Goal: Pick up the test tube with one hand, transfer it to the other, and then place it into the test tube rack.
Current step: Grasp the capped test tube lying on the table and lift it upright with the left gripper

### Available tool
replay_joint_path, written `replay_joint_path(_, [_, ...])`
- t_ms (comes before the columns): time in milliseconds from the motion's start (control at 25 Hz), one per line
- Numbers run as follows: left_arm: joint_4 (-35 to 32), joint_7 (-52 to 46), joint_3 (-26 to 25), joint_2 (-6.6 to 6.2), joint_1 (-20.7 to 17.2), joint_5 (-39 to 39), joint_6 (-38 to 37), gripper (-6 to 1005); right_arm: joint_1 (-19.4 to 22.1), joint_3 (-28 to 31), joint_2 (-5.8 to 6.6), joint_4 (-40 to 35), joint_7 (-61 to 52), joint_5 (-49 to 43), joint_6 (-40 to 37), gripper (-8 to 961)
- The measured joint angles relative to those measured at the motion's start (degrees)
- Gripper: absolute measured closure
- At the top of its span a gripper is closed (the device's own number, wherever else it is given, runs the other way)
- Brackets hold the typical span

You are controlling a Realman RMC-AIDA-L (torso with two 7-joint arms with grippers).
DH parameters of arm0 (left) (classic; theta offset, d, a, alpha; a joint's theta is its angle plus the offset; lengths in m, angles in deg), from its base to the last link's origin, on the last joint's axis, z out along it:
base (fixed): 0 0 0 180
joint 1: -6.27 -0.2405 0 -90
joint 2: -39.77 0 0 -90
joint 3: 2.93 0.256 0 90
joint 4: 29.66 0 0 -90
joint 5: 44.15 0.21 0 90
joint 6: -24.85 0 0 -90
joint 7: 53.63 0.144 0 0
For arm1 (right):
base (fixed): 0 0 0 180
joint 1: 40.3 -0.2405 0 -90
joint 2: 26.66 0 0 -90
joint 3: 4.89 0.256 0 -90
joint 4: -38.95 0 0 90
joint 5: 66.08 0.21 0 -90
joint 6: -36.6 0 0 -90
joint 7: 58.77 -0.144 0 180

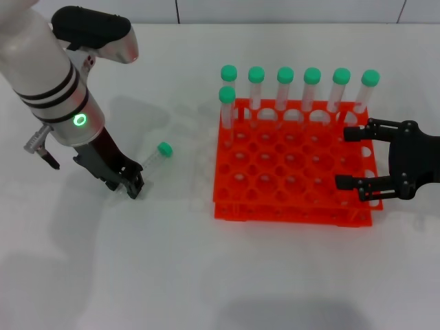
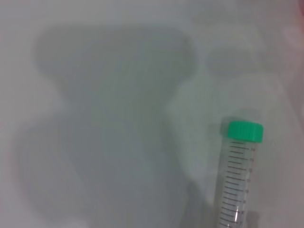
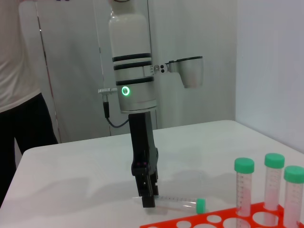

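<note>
Left end effector [image 1: 130, 184] over test tube [image 1: 152, 159] on white table [image 1: 137, 275]

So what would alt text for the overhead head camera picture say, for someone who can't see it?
The left end effector reaches down over the clear end of a green-capped test tube lying on the white table. To its right, an orange rack holds seven upright green-capped tubes along its far edge, and the right end effector hovers open at the rack's right side.
</note>
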Motion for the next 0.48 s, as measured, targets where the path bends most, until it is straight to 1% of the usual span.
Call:
replay_joint_path(200, [0.49,-0.02,0.33,0.08,0.68,-0.03,0.07,612,-0.01,0.0,0.01,0.0,0.0,0.0,0.09,81])
replay_joint_path(480, [0.53,-0.08,1.19,0.13,0.69,-0.16,0.74,615,-0.01,0.0,0.01,0.01,-0.11,0.0,0.12,81])
